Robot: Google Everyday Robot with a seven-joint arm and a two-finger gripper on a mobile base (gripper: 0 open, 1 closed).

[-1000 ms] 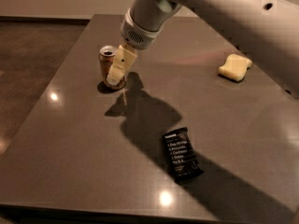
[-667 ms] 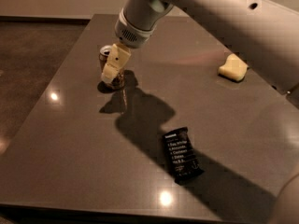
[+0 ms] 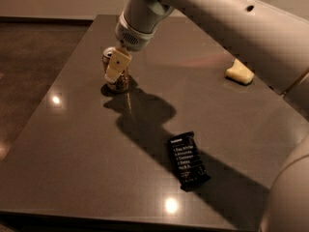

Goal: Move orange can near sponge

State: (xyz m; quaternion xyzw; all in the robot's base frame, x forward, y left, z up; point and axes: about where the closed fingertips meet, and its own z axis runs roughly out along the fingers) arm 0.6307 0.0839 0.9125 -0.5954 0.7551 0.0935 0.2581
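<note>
We see the orange can (image 3: pixel 121 82) standing upright on the dark grey desk (image 3: pixel 82 149), towards its far left part. The tool (image 3: pixel 114 74) is down at the can, with a cream-coloured part of it lying across the can's near side and hiding much of the label. The silver top of the can peeks out on the left, just under the arm's grey wrist. We cannot tell whether the tool is apart or clamped on the can. The can's base appears to rest on the desk, with its shadow spreading towards us.

The sponge (image 3: pixel 239 73) lies flat near the far right edge of the desk, well apart from the can, and the big pale arm passes above it. A black snack bar wrapper (image 3: pixel 188 161) with white lettering lies flat nearer to us, right of centre, away from both the can and the sponge. The arm's shadow runs from the can down to the wrapper.
</note>
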